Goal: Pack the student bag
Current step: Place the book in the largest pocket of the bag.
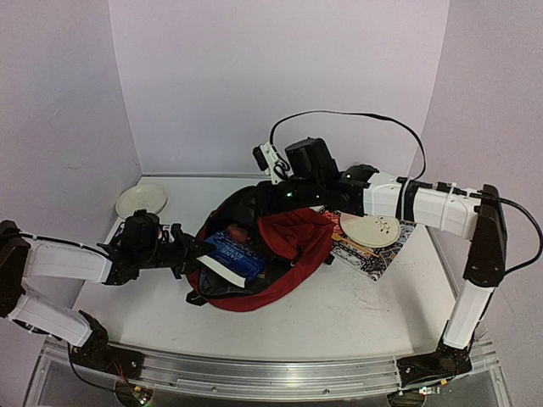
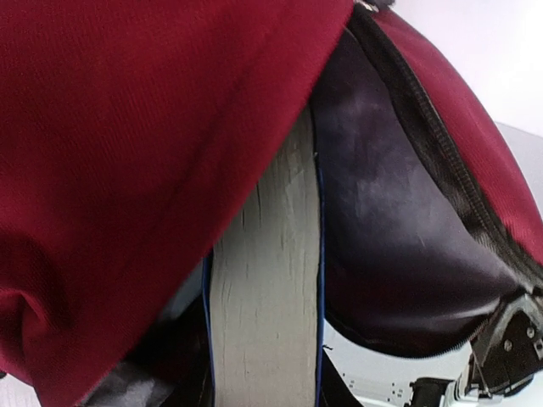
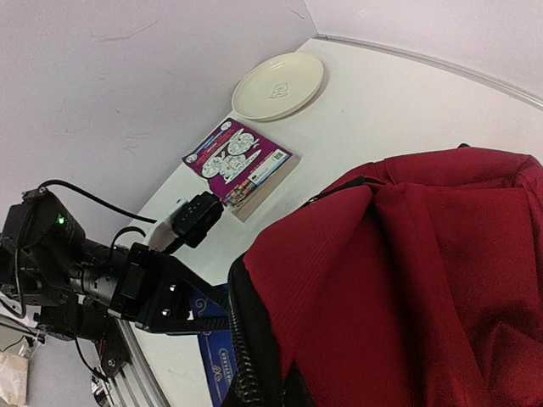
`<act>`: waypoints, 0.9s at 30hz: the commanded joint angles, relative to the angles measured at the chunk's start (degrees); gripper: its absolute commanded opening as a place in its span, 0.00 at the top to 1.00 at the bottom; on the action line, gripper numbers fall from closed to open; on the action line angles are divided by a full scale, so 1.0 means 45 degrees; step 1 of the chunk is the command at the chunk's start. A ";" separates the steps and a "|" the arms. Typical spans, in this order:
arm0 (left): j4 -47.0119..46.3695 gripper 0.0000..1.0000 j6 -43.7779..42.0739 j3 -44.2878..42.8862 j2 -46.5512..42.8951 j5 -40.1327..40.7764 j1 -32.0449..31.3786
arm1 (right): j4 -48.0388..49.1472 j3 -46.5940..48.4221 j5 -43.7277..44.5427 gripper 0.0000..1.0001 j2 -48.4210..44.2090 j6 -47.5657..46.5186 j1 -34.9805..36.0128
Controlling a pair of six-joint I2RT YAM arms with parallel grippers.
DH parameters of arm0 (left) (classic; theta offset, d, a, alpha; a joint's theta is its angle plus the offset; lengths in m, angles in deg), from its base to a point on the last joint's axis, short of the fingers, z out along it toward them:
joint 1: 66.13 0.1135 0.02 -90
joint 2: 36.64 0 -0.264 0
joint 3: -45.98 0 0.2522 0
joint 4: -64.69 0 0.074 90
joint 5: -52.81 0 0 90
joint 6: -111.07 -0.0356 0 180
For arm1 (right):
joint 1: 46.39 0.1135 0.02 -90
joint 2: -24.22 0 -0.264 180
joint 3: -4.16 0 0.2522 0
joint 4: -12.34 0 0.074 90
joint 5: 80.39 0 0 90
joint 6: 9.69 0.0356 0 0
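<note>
The student bag [image 1: 284,254], dark red with a black zipper, lies open in the middle of the table. A blue book [image 1: 233,252] sits partly inside its opening. My left gripper [image 1: 197,252] is shut on the book's near end. The left wrist view shows the book's page edges [image 2: 267,297] running between red fabric [image 2: 127,170] and dark lining [image 2: 399,237]. My right gripper [image 1: 270,202] is at the bag's back rim, shut on the fabric and holding it up. Its fingertips are hidden by the bag [image 3: 407,280] in the right wrist view, where the left gripper [image 3: 199,314] holds the book [image 3: 222,365].
A white plate [image 1: 142,200] lies at the back left, with a purple picture book [image 3: 240,161] near it by the left wall. Another plate [image 1: 371,229] rests on a colourful book [image 1: 373,259] right of the bag. Walls close the back and sides.
</note>
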 commanded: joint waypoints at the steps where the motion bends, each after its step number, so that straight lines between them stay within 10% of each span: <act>1: -0.1652 1.00 0.0067 -0.0892 0.0507 0.1387 -0.0113 | 0.0888 0.0345 -0.0375 1.00 -0.0924 0.0059 0.0297; 19: -0.2594 1.00 -0.1124 -0.2926 0.3506 0.3642 -0.1027 | 0.0849 0.0521 -0.0643 1.00 -0.1129 0.0274 0.1138; 27: -0.2627 0.75 -0.1429 -0.3130 0.4231 0.4600 -0.1556 | 0.0848 0.0487 -0.0882 1.00 -0.0999 0.0534 0.1345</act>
